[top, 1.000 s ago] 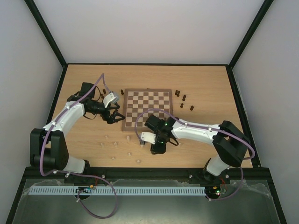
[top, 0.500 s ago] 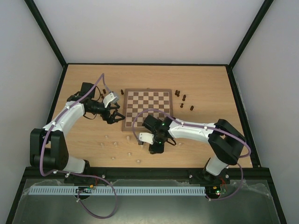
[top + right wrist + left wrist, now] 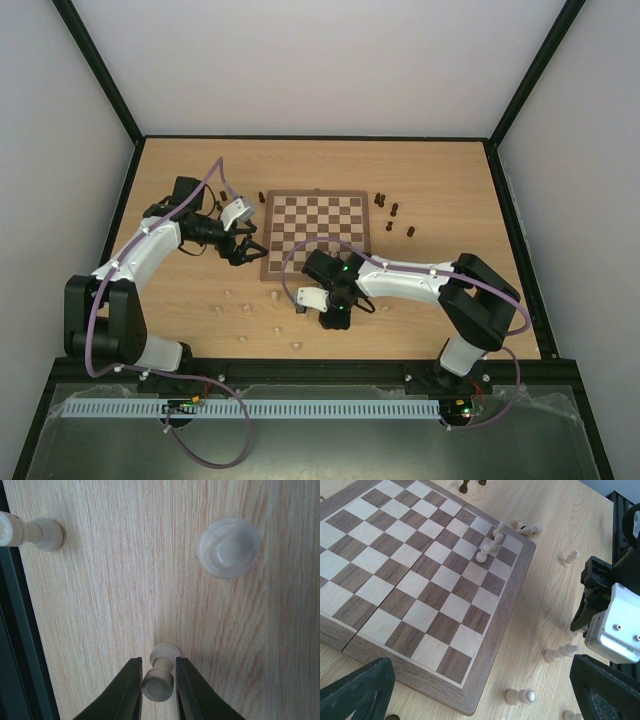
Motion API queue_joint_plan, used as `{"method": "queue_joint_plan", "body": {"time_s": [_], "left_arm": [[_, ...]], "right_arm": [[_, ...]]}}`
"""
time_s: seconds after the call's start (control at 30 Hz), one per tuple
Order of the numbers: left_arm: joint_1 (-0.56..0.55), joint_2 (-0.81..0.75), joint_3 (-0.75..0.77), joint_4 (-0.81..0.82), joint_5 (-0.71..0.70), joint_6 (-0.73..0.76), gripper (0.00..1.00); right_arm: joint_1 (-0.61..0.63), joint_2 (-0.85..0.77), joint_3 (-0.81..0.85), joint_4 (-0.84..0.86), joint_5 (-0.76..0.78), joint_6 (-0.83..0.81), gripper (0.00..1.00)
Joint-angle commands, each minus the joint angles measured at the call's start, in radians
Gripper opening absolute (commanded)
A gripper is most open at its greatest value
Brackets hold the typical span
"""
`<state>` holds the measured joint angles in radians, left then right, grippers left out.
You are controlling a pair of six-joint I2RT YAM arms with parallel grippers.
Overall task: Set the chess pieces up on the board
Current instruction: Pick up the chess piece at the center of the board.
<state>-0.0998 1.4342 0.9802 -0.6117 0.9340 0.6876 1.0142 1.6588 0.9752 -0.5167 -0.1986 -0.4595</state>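
The board (image 3: 315, 235) lies mid-table and also shows in the left wrist view (image 3: 420, 580). A few pale chess pieces (image 3: 490, 545) stand on its near right corner. My right gripper (image 3: 335, 312) is low over the table just in front of the board. In the right wrist view (image 3: 158, 675) it is shut on the head of a pale pawn (image 3: 164, 656) whose base is at the tabletop. My left gripper (image 3: 250, 250) is open and empty at the board's left edge; its spread fingers (image 3: 357, 690) frame the board's corner.
Several pale pieces (image 3: 272, 296) lie scattered on the table left of my right gripper; some show in the left wrist view (image 3: 520, 696) and the right wrist view (image 3: 228, 546). Dark pieces (image 3: 395, 210) stand right of the board, and a few more (image 3: 260, 197) stand at its far left corner.
My right arm has shifted a little to the left, its gripper staying low in front of the board. The left arm has not moved.
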Motion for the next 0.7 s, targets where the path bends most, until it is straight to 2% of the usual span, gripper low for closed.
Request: {"method": "queue_joint_plan", "body": {"time_s": [0.0,0.2,0.4,0.67], "left_arm": [[0.005,-0.002,-0.015,0.003,0.017,0.008,0.99],[0.005,-0.003,-0.018,0.004,0.019,0.01,0.99],[0.005,-0.004,-0.018,0.004,0.021,0.011,0.99],[0.005,-0.014,-0.02,0.0,0.022,0.012,0.99]], "right_arm": [[0.008,-0.006,0.023,-0.023,0.008,0.002,0.18],[0.008,-0.05,0.028,-0.039,0.031,0.001,0.11],[-0.01,-0.092,0.06,-0.058,0.08,-0.002,0.1],[-0.11,-0.056,0.19,-0.076,0.099,0.003,0.1]]}}
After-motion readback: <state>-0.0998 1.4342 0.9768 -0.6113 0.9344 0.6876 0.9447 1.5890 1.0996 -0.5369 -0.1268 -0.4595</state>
